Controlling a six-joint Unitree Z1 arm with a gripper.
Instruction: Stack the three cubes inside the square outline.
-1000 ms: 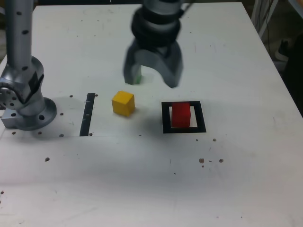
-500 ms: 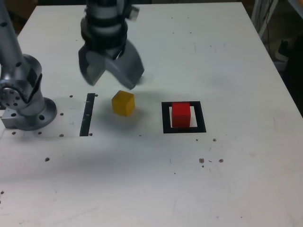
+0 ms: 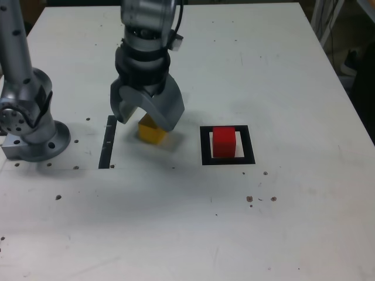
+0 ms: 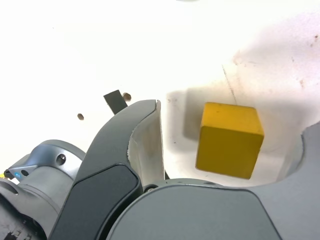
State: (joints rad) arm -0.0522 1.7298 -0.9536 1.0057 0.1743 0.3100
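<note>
My gripper hangs open right over the yellow cube, one finger on each side of it and neither touching. In the wrist view the yellow cube sits free on the white table between the two grey fingers. The red cube stands inside the black square outline, to the exterior view's right of the gripper. The green cube is hidden behind the gripper and arm.
A straight black strip lies on the table just to the exterior view's left of the yellow cube. The arm's grey base stands at the far left. Small dark specks dot the white table.
The gripper swung from above the table's back, past the left of the yellow cube, and has come down over the cube with its jaws apart. No cube moved.
</note>
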